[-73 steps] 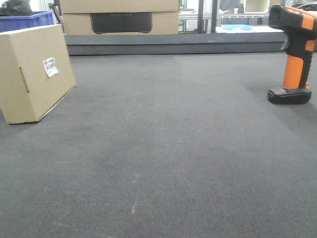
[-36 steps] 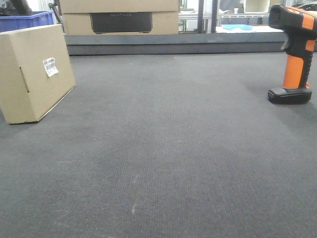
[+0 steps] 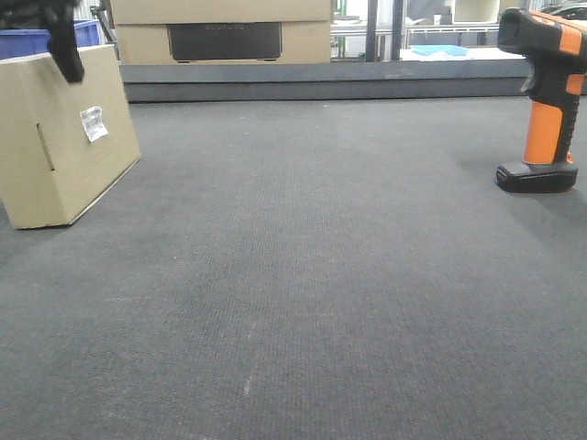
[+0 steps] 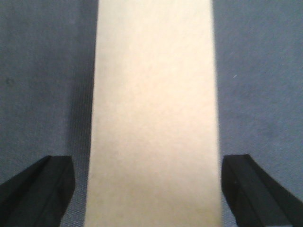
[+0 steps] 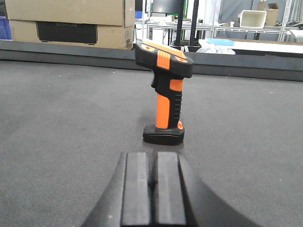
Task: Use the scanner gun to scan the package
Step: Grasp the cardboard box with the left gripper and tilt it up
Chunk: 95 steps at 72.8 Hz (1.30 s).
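Observation:
A brown cardboard package (image 3: 64, 137) with a white barcode label (image 3: 93, 123) stands at the left on the dark mat. An orange and black scanner gun (image 3: 547, 101) stands upright on its base at the right. My left gripper (image 4: 147, 161) is open and hangs over the package's top (image 4: 154, 113), one black finger on each side and clear of it. One of its fingers (image 3: 66, 50) shows at the package's top edge in the front view. My right gripper (image 5: 152, 158) is shut and empty, low over the mat, with the scanner gun (image 5: 165, 90) a short way ahead.
A raised ledge (image 3: 321, 81) runs along the back of the mat, with large cardboard boxes (image 3: 220, 32) behind it. A blue crate (image 3: 37, 38) sits behind the package. Shelving and a white bin (image 5: 252, 18) stand far back right.
My left gripper has come down into the front view at the top left, over the package. The package and scanner gun have not moved.

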Motion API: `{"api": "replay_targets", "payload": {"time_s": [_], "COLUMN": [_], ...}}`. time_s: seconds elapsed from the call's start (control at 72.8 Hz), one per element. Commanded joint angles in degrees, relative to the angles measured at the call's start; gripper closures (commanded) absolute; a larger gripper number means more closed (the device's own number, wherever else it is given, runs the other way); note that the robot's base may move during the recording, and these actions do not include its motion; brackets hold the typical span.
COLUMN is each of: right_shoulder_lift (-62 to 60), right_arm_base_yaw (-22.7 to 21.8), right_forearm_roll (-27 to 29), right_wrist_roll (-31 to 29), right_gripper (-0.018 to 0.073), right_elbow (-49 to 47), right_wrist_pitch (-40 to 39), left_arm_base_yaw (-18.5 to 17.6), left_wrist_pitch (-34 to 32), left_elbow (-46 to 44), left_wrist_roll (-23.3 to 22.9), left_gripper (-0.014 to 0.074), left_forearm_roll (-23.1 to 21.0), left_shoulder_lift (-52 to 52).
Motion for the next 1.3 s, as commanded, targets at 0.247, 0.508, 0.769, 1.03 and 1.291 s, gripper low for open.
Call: {"api": "replay_targets", "payload": {"time_s": [0.247, 0.508, 0.769, 1.03, 1.291], "right_shoulder_lift": [-0.19, -0.19, -0.19, -0.19, -0.19], "right_arm_base_yaw": [-0.35, -0.35, -0.35, -0.35, -0.35], "right_forearm_roll": [-0.25, -0.25, -0.25, -0.25, -0.25], "right_wrist_roll": [-0.10, -0.10, -0.10, -0.10, -0.10], "right_gripper": [0.0727, 0.0727, 0.0727, 0.0727, 0.0727], "right_elbow": [-0.03, -0.03, -0.03, -0.03, -0.03], "right_wrist_pitch": [-1.01, -1.01, -1.01, -1.01, -1.01], "left_arm_base_yaw": [-0.26, -0.38, -0.63, -6.45, -14.13], "left_wrist_pitch": [-0.34, 4.55, 5.38, -0.99, -15.23], "left_elbow": [-0.44, -4.01, -6.20, -3.65, 5.01], "left_wrist_roll": [-1.53, -1.53, -1.53, -2.30, -7.95], "left_gripper": [0.0619, 0.0707, 0.0707, 0.0707, 0.0707], "left_forearm_roll": [0.00, -0.51, -18.83, -23.16, -23.83], "left_shoulder_lift": [0.39, -0.23, -3.77, -3.53, -3.53]}}
